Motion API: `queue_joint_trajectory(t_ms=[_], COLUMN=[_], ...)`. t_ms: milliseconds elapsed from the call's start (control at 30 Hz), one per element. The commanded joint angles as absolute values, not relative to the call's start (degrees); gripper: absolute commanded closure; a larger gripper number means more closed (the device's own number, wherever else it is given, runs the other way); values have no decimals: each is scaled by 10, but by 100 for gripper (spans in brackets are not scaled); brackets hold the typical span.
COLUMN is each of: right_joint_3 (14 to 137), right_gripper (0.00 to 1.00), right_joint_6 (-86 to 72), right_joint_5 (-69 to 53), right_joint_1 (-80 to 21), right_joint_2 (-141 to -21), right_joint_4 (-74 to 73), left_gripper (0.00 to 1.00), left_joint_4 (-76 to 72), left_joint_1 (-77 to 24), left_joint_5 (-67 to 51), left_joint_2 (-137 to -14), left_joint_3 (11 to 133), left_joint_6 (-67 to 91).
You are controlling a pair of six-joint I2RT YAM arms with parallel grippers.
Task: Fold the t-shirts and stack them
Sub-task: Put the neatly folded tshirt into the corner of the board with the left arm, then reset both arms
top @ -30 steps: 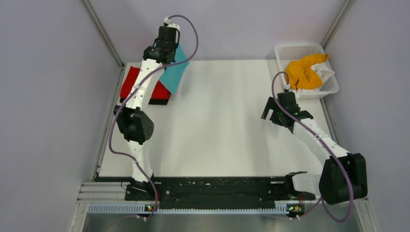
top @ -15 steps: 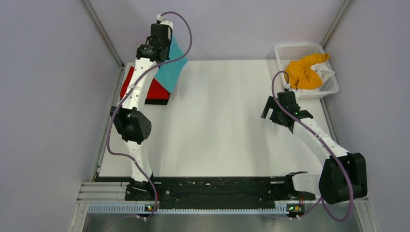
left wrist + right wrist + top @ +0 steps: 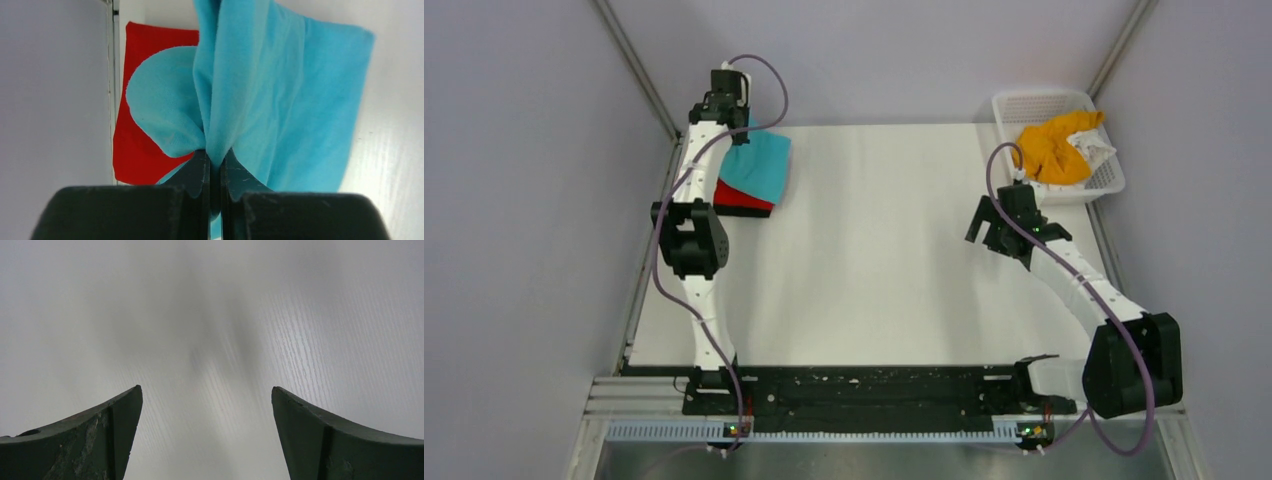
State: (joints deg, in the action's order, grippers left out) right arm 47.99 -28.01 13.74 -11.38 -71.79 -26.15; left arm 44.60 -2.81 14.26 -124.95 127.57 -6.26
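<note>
Pinching a bunched fold of the turquoise shirt (image 3: 280, 100) in the left gripper (image 3: 212, 157), squeezing the jaws almost fully together on the cloth. Draping that shirt over the red shirt (image 3: 135, 145) at the far left corner of the table (image 3: 874, 260), covering most of the red and leaving a strip showing along the left and near sides. Not telling from these views whether resting fully or partly hanging. Holding the right gripper (image 3: 205, 395) wide open and empty above bare table, right of centre, just near of the basket (image 3: 1024, 103). Leaving the orange shirt (image 3: 1054, 150) and the white shirt (image 3: 1096, 150) crumpled in that basket at the far right.

Risks, as a judgement:
- Gripping a gathered bunch rather than a flat edge, so possibly leaving a raised ridge or loose flap on release and spoiling the flat fold.
- Possibly snagging cloth on the fingers while lifting away, dragging the turquoise shirt askew and perhaps tugging the red shirt toward the left edge.
- Possibly setting the turquoise shirt skewed, overhanging the red on the right and making an uneven stack.

Differing from a second ago:
- Carrying the left gripper lower, nearer and more to the left.
- Spreading the turquoise shirt low across the red instead of dangling it in the air.
- Hiding far more of the red.
- Barely shifting the right gripper, keeping both grips unchanged.
</note>
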Motion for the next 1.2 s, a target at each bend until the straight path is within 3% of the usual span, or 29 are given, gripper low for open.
queue_joint_trajectory(t_ms=[0,567,633,700,767,800,967,1167], right_joint_3=[513,515,518,521,523,525,527,503], right_gripper=[1,1,1,1,1,1,1,1], right_joint_6=[-270,-273,-274,-276,-277,-280,-288,-292], right_joint_5=[153,158,158,156,153,154,161,168], right_joint_1=[-112,-112,-112,-112,-112,-112,-112,-112], right_joint_2=[-727,-745,-749,-752,-753,-752,-731,-663], right_joint_4=[-261,-271,-272,-273,-274,-275,-280,-282], left_gripper=[100,100,86,53,12,3,1,1], left_joint_4=[419,357,350,334,316,311,336,341], left_joint_1=[-4,60,64,66,67,68,68,67], left_joint_5=[141,199,213,242,284,306,315,109], left_joint_2=[-1275,-1327,-1330,-1331,-1328,-1327,-1269,-1081], left_joint_3=[1278,1242,1244,1248,1262,1273,1311,1167], left_joint_6=[-69,-135,-132,-127,-112,-102,-25,113])
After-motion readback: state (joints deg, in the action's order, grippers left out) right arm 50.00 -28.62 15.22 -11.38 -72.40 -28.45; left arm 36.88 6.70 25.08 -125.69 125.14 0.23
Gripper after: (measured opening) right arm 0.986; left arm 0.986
